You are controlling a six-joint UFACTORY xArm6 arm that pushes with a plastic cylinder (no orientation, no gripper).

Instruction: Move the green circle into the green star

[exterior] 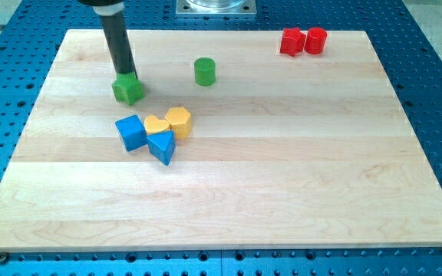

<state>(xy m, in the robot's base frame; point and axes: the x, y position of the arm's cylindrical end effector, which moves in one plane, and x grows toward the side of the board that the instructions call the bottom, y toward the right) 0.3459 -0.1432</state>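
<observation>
Toward the view's upper left of the wooden board [282, 192], we are resting my tip [124, 76] right at the top edge of the green star [128, 90], touching it or nearly so. We are carrying no fingers, only a bare rod, so nothing is being gripped. Right of the green star, well apart from the tip, the green circle [204, 71] is standing alone. Below the star, a blue cube [131, 132], yellow heart [156, 124], yellow hexagon [179, 121] and blue triangle [162, 146] are clustering together. Far right of the star, two red blocks [303, 41] are sitting side by side.
</observation>
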